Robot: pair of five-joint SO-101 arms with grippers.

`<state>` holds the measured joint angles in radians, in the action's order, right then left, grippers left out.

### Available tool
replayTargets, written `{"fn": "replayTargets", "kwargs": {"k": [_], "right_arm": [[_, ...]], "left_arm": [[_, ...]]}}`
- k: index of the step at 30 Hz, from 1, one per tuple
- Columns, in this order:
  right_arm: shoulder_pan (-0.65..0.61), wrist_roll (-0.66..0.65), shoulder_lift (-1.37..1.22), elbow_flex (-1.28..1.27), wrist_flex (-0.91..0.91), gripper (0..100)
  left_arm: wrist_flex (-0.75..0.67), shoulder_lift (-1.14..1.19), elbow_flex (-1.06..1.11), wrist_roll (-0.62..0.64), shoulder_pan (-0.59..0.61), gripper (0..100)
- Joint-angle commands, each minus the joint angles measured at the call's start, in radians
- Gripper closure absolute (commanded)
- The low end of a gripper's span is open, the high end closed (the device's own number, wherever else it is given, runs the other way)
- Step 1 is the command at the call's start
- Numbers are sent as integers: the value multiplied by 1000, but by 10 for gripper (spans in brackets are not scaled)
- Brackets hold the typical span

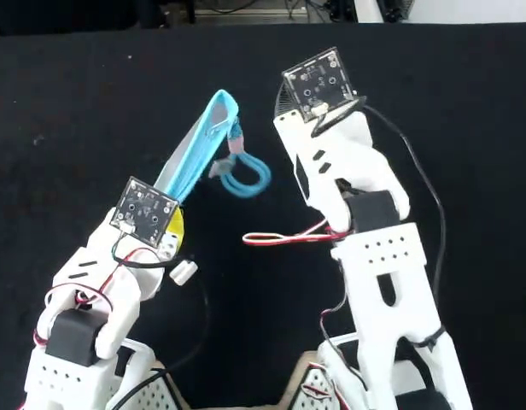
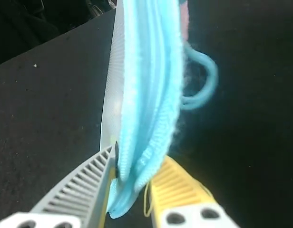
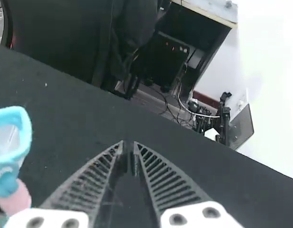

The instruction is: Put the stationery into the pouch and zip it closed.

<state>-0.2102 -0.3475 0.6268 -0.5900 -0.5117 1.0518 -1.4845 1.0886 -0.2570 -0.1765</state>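
Observation:
The light blue pouch [image 1: 197, 147] is held edge-up above the black table, running away from my left arm. My left gripper [image 2: 136, 159] is shut on the pouch's near end [image 2: 146, 95], with the grey finger [image 2: 84, 183] on one side and the yellow finger [image 2: 177, 187] on the other. A blue cord loop [image 1: 246, 177] and a pink zipper pull [image 1: 236, 141] hang off the pouch's far part. My right gripper [image 3: 128, 151] is shut with nothing in it, just beside the pouch's far corner [image 3: 11, 137] and the pink pull [image 3: 14, 199]. I see no loose stationery.
Black cloth [image 1: 434, 102] covers the table. A red and white wire [image 1: 280, 237] loops out from the right arm. Beyond the far table edge stand dark equipment and cables [image 3: 199, 114] against a white wall.

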Motion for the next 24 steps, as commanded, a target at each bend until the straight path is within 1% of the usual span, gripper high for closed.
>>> {"fn": "replayTargets", "kwargs": {"k": [1, 3, 6, 8, 10, 14, 16, 20, 24], "right_arm": [[-46, 8, 36, 73, -143, 982], [-104, 6, 76, 71, -250, 950], [-207, 6, 122, 70, -385, 853], [-265, 6, 136, 64, -437, 802], [-301, 12, 142, 42, -434, 780], [-311, 147, 142, -27, -310, 776], [-311, 187, 142, -71, -238, 776], [-301, 196, 136, -166, -61, 779], [-258, 198, 134, -236, 86, 779]], "left_arm": [[5, 9, -47, -3, 12, 970], [5, 9, -47, -3, 12, 970], [3, 9, -48, -3, 12, 970], [2, 9, -48, -3, 12, 970], [2, 9, -47, -3, 12, 970], [0, 9, -47, -3, 12, 970], [0, 9, -47, -3, 12, 970], [0, 9, -47, -3, 12, 970], [3, 9, -47, -3, 12, 970]]}}
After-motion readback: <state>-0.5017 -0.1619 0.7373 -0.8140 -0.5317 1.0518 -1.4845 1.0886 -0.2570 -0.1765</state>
